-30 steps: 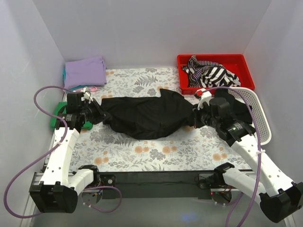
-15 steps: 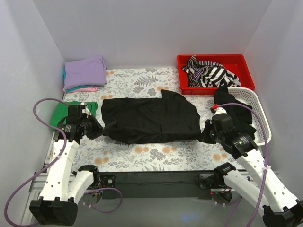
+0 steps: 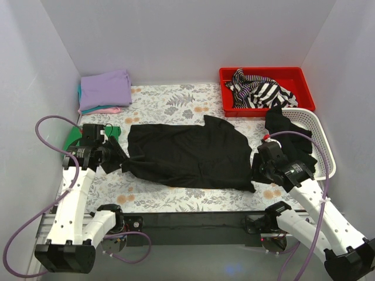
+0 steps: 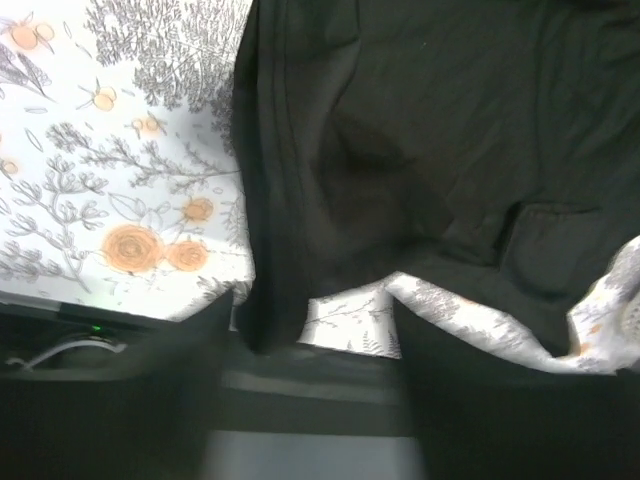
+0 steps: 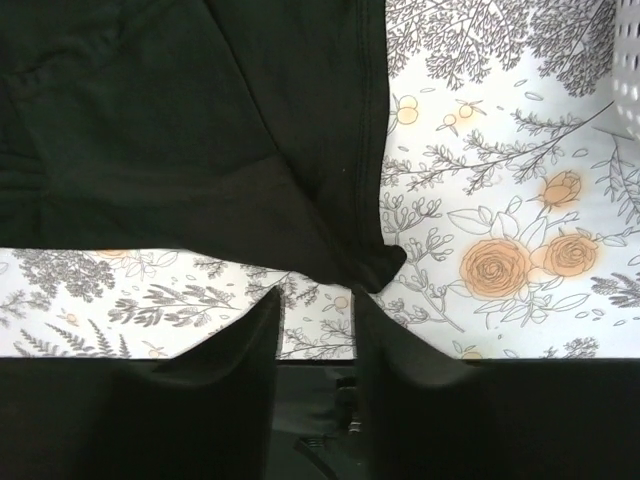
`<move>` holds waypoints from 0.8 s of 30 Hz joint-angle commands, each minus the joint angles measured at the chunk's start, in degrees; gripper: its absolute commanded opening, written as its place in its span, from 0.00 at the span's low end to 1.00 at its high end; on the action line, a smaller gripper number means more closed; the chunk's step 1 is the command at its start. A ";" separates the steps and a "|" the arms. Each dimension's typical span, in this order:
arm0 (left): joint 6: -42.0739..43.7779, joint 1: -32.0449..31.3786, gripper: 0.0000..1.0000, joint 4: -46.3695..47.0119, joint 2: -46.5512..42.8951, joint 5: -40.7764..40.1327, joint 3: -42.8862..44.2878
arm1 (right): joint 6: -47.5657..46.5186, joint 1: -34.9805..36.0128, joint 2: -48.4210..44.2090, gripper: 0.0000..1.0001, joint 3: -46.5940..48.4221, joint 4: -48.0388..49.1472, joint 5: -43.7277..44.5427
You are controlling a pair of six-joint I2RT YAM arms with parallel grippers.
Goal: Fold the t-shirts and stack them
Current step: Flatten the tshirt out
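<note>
The black t-shirt (image 3: 187, 155) lies spread across the middle of the flowered table cover, its far side smooth, its near hem rumpled. My left gripper (image 3: 115, 158) sits at the shirt's left end, open; in the left wrist view a fold of the black t-shirt (image 4: 300, 200) hangs just past the left gripper (image 4: 315, 345), with table cover showing between the blurred fingers. My right gripper (image 3: 258, 171) is at the shirt's near right corner, open. In the right wrist view that corner of the black t-shirt (image 5: 365, 262) lies just beyond the right gripper (image 5: 315, 330).
Folded shirts are stacked at the back left, lavender (image 3: 105, 89) on top. A green shirt (image 3: 76, 137) lies under the left arm. A red bin (image 3: 304, 88) holds striped cloth. A white basket (image 3: 324, 146) with dark cloth stands on the right.
Both arms pulled back toward the near edge and came down, laying the black shirt out flat. Both grippers then opened and let go of its ends.
</note>
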 commanded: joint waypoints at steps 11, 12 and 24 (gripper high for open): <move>1.23 -0.18 0.86 10.35 4.13 3.23 3.83 | -8.17 0.00 1.11 0.64 3.60 13.24 -1.37; 1.14 -0.18 0.86 13.07 5.54 4.57 3.39 | -8.35 0.00 2.53 0.63 2.72 15.09 -3.14; 1.41 -0.79 0.87 36.55 21.90 18.99 -6.02 | -16.35 0.00 19.06 0.57 3.59 31.27 -4.13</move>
